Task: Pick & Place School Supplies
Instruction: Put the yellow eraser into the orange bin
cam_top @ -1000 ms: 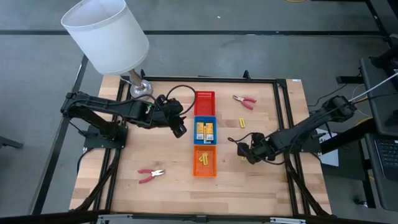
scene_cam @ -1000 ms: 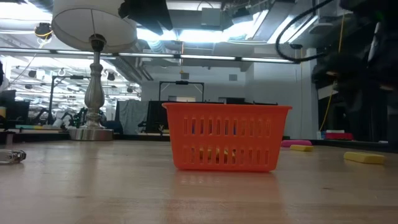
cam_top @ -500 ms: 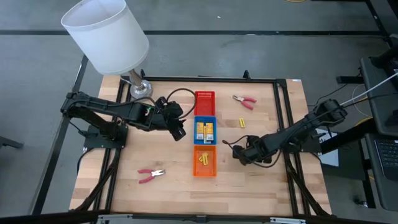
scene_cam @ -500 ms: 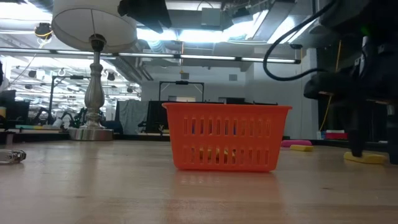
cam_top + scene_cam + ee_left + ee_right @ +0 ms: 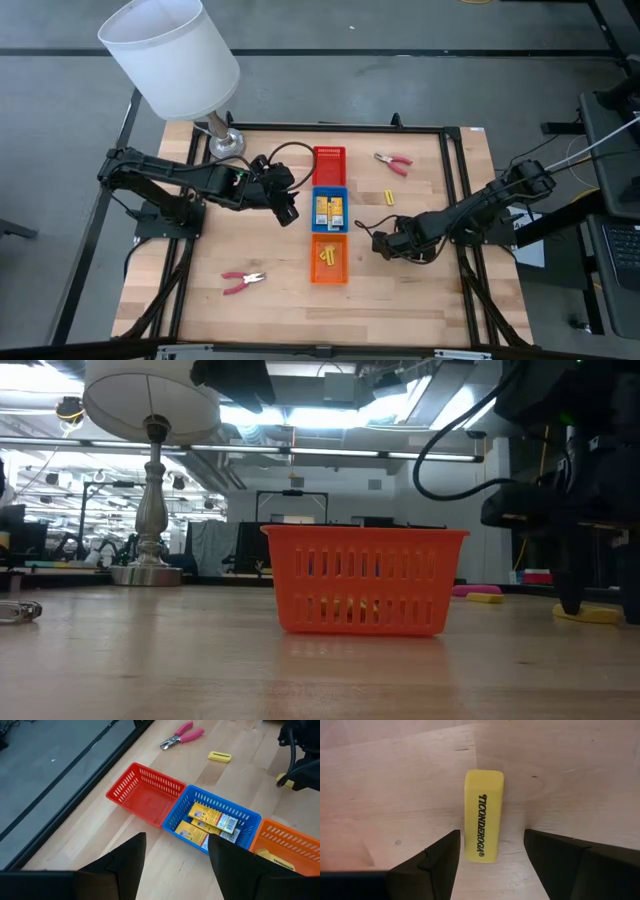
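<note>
A yellow eraser stick (image 5: 484, 822) printed TICONDEROGA lies flat on the wood, and also shows in the low view (image 5: 588, 615). My right gripper (image 5: 491, 840) (image 5: 380, 245) is open and low over it, one finger on either side with wood showing between, right of the orange tray (image 5: 329, 258). My left gripper (image 5: 177, 865) (image 5: 286, 206) is open and hovers left of the blue tray (image 5: 331, 208), which holds yellow packets (image 5: 207, 822). More yellow sticks (image 5: 323, 258) lie in the orange tray. Another stick (image 5: 389, 196) and two pink-handled pliers (image 5: 393, 160) (image 5: 243, 282) lie on the table.
An empty red tray (image 5: 329, 160) stands behind the blue one, the three forming a row down the table's middle. A white-shaded lamp (image 5: 170, 55) stands on its base (image 5: 226, 142) at the far left corner. Bare wood lies along the near edge.
My right gripper has moved a little toward the table's left, closer to the orange tray, and come down so that its fingers stand around the yellow eraser stick. The eraser has stayed where it was.
</note>
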